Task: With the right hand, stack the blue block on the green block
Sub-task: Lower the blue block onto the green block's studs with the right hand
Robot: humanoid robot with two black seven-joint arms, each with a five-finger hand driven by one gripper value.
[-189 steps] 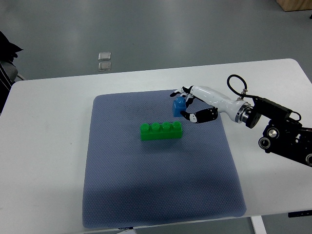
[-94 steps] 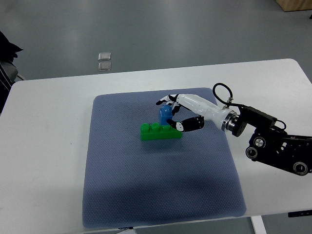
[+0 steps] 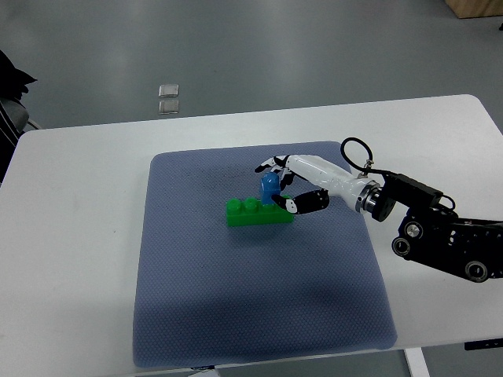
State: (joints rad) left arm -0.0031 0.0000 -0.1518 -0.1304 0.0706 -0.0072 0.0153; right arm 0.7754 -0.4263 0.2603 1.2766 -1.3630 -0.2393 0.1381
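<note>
The right hand (image 3: 281, 185) has its fingers closed round the blue block (image 3: 269, 187), holding it over the right half of the green block (image 3: 260, 211), mid-mat toward the counter's (image 3: 71, 236) far edge. If the studs aren't seated, letting go could tip it off. The mat (image 3: 251, 298) lies open all round.

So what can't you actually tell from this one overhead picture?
- Whether the blue block is pressed onto the green block or just above it: the steep top view hides any gap.
- The green block's right studs: the blue block and the right hand cover them.
- The two small squares on the floor: too small to identify.
- The dark thing at the left edge: cut off.
- The left arm: out of view.
</note>
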